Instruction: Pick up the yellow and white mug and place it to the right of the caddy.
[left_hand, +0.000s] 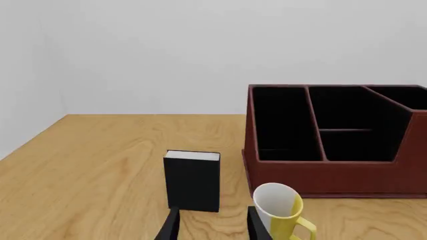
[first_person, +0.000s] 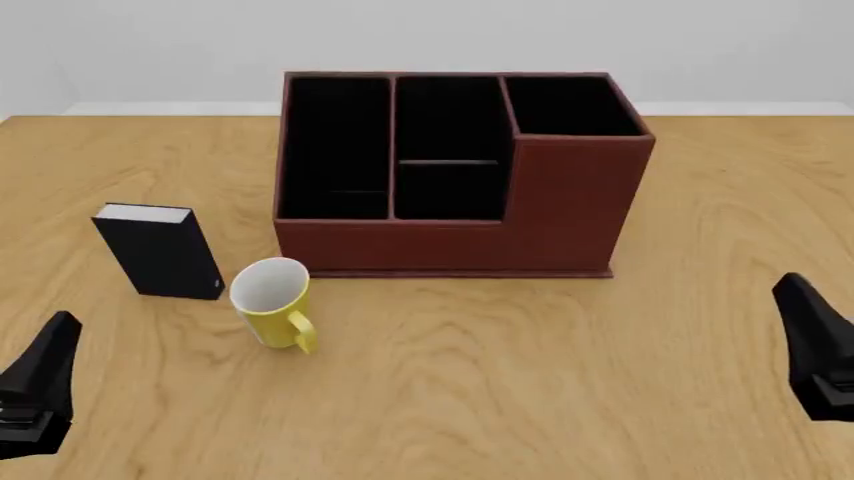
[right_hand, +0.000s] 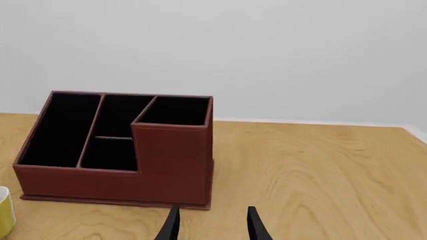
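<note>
The yellow and white mug (first_person: 274, 301) stands on the desk (first_person: 561, 380) in front of the caddy's left end, ahead of and to the right of the left pincer (first_person: 38, 385), well apart from it and far across from the right pincer (first_person: 817, 340); neither pincer touches anything; in the wrist views the left pincer (left_hand: 212, 224) and right pincer (right_hand: 212, 223) each show two dark fingers parted with bare desk between them, so both are spread and hold nothing; the mug is smooth and glossy, yellow outside with a looped handle facing the arms, white inside, tilted slightly with its mouth showing, nothing seen within; the caddy (first_person: 454, 175) is a reddish-brown rectangular organizer of leather-like finish, with black-lined compartments and a taller right corner section, all appearing vacant; a small black box (first_person: 160, 250) with a white top edge stands upright just left of the mug; the desk has a light wood grain.
</note>
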